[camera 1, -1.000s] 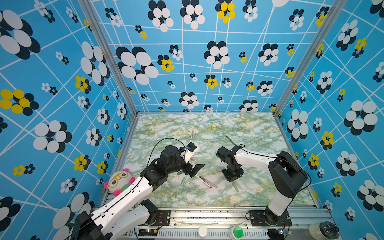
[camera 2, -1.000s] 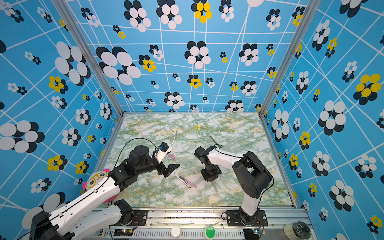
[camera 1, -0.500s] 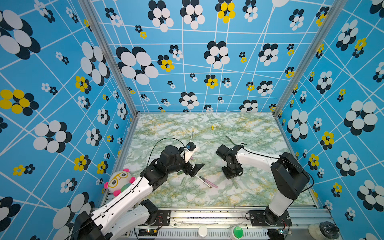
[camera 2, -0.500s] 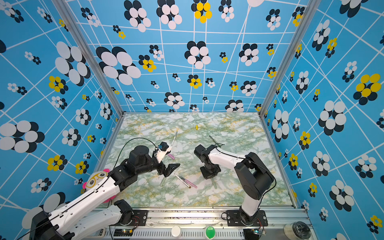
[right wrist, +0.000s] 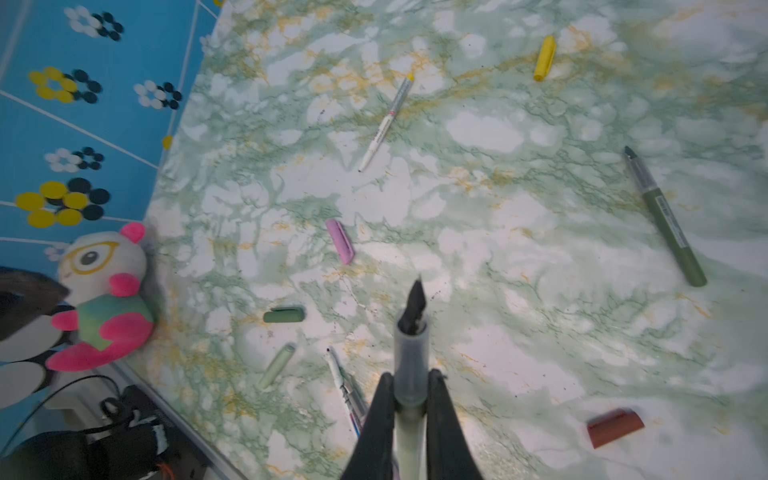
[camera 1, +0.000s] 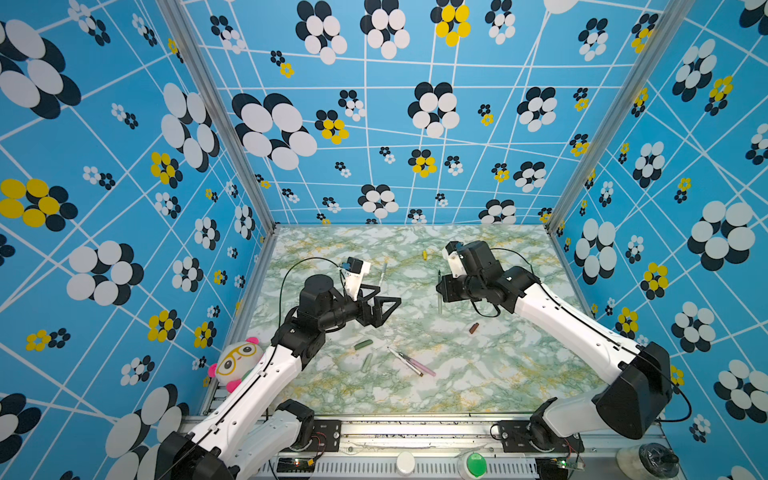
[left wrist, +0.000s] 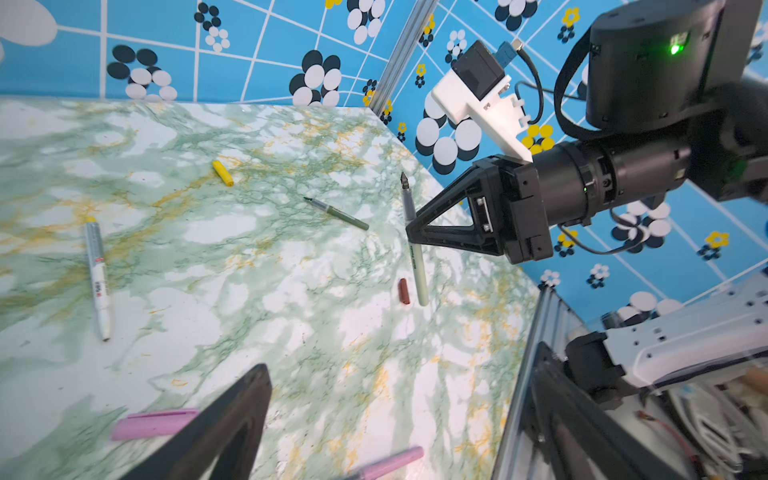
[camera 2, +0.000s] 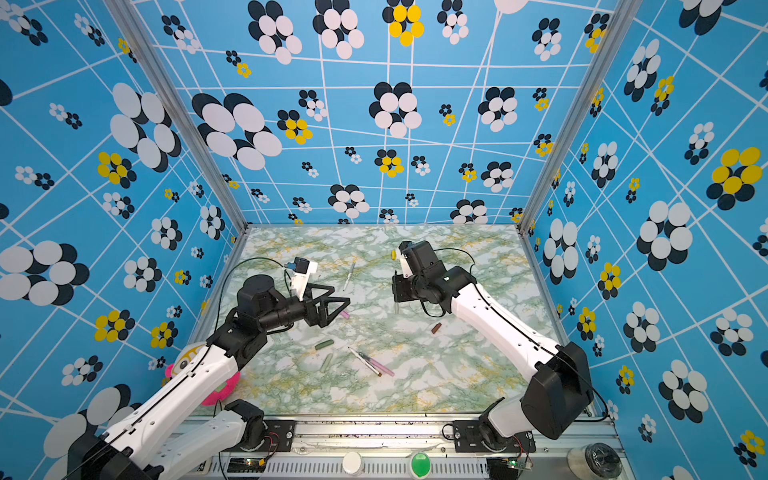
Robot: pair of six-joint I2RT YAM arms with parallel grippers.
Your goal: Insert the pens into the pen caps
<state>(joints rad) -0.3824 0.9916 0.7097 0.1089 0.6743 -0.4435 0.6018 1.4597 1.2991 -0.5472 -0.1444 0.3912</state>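
The pale green pen is pinched in the right pincer, which is closed tight on its barrel, nib pointing away from the wrist. Whether the tail touches the surface I cannot tell. The brown cap lies near that tail. The left pincer hangs wide open and empty near mid-surface, the pink cap just beside its fingertip in a top view. Toward the front edge lie the dark green cap, the pale green cap, and the brown-marked pen just beside the pink pen. The yellow cap and white-yellow pen sit farther back. The dark green pen lies apart from the rest. The right front of the surface and the strip along the rear wall are bare, and a plush toy leans at the left front edge.
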